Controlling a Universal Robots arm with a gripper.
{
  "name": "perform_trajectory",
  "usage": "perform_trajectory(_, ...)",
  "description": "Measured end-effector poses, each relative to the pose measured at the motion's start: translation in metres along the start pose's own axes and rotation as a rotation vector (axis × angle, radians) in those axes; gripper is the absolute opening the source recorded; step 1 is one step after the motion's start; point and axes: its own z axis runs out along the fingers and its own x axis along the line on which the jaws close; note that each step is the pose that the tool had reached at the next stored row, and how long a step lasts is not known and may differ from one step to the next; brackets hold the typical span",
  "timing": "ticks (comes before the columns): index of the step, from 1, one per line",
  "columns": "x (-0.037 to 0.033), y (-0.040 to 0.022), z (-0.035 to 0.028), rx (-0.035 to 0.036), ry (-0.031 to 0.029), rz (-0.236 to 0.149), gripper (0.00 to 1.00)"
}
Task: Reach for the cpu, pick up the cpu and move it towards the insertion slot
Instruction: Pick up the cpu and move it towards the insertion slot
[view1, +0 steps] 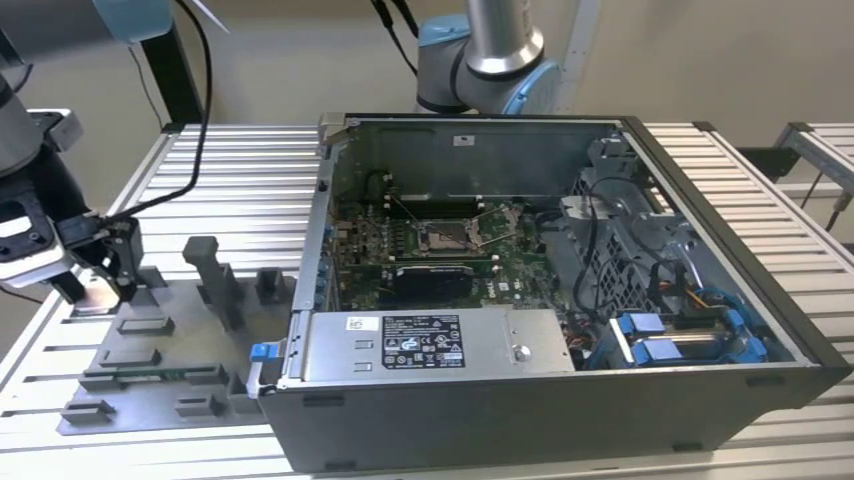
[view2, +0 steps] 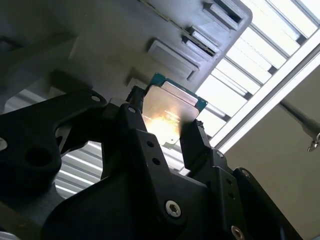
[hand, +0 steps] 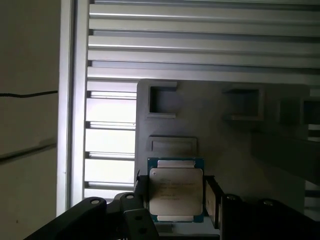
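I see the arm (view1: 30, 150) coming in at about ten o'clock of the exterior view, wrist turned down; the end effector (view1: 91, 292) hangs low over the grey tray (view1: 147, 385) on the slatted worktop (view1: 240, 170), at nine o'clock from the open computer case (view1: 534, 400).

In both wrist views its two black fingers (hand: 142, 195) are closed narrow on one cpu (hand: 176, 189), pressing two opposite edges; the end effector (view2: 165, 131) has the cpu (view2: 170, 111) squarely between the tips. The chip lies flat over the tray, its shiny metal top toward the wrist cameras, a thin green edge showing round it; it is near enough square that I cannot call a long axis. I cannot tell whether it is clear of the tray.

One insertion slot (view1: 447, 237) sits inside the case, ringed by green board, at about three o'clock from the end effector and well apart from it.
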Motion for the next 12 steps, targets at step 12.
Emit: perform_trajectory(12, 0.0, 0.0004, -0.0099, 0.0, -0.0001, 0.0, 0.0)
